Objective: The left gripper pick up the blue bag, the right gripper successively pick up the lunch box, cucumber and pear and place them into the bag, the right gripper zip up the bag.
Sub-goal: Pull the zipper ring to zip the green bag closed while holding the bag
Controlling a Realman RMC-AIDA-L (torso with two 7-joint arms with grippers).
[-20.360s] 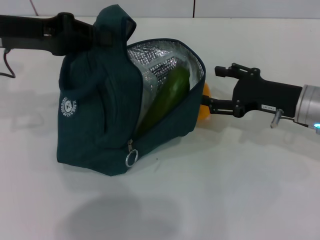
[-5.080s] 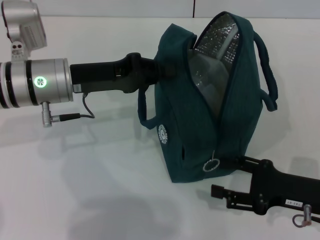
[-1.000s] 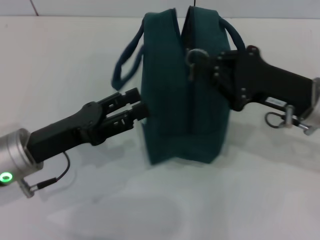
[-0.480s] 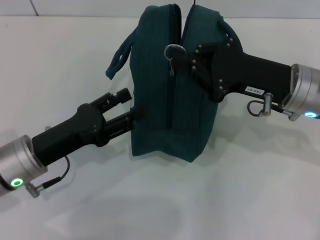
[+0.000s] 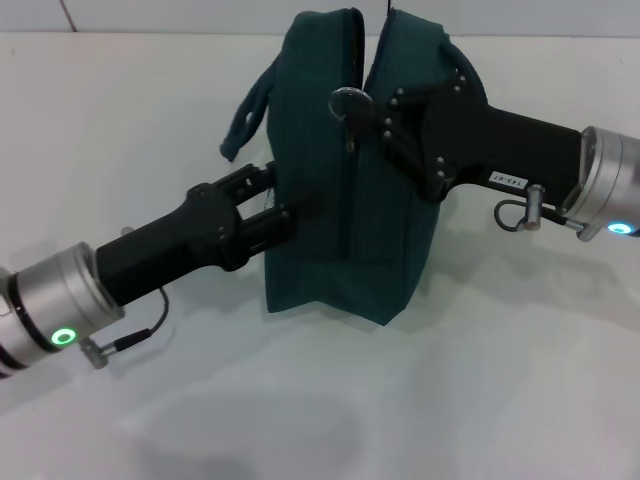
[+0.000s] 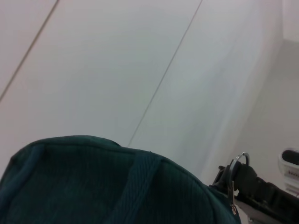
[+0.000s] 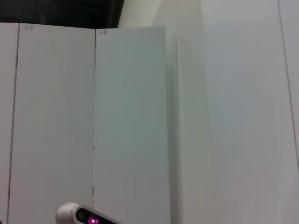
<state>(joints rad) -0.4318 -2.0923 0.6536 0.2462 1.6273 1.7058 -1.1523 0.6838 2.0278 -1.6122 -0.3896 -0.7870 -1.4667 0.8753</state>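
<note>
My right gripper pinches the zipper ring near the top of the blue bag, which stands upright on the white table. My left gripper presses the bag's left side; I cannot tell its grip. Zipped cloth hides whatever is inside.

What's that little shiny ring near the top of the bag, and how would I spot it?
Start at the blue bag standing upright mid-table between two black arms. Follow the zip seam up its near face to just beside the right end effector. There hangs the ring pull, the only bright metal loop on the dark teal fabric.
</note>
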